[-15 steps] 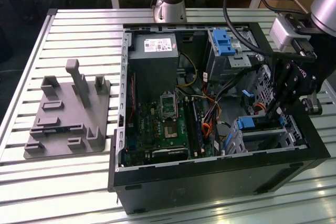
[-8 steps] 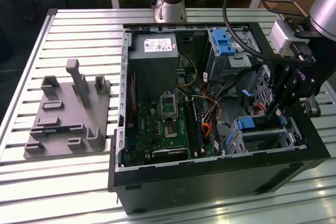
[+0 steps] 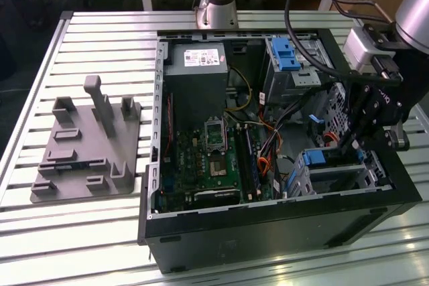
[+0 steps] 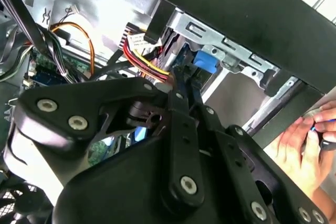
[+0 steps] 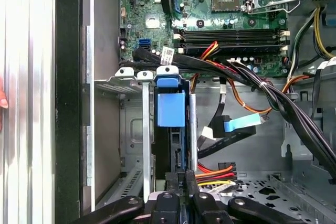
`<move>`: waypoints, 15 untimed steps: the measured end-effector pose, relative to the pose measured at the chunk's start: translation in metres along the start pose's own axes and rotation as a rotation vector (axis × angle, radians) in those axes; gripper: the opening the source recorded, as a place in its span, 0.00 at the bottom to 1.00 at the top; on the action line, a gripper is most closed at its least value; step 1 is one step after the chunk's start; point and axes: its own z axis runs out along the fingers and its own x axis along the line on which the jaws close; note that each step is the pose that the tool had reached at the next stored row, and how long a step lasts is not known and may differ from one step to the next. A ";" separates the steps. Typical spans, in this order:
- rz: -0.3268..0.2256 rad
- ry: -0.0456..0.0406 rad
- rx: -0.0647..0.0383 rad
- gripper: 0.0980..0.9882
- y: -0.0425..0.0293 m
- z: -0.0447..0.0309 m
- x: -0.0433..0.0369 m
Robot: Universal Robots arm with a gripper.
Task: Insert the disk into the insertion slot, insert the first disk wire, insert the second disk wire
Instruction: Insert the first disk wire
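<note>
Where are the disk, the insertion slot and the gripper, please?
the disk [image 5: 170, 107], first wrist view, blue carrier tab.
the insertion slot [image 5: 145, 129], first wrist view, silver upright rail.
the gripper [image 5: 181, 176], first wrist view, its tip.

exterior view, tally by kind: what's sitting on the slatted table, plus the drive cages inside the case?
Computer case: 1
Grey fixture plate: 1
Drive cages: 2 (tall bay with blue latch; low cage holding the disk)
Total: 4
</note>
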 end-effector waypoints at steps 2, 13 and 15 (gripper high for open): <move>0.000 0.0006 0.000 0.07 -0.0001 0.0009 0.0002; 0.000 -0.0003 0.000 0.23 0.0012 -0.0190 0.0011; 0.000 -0.0003 0.001 0.23 0.0016 -0.0282 0.0015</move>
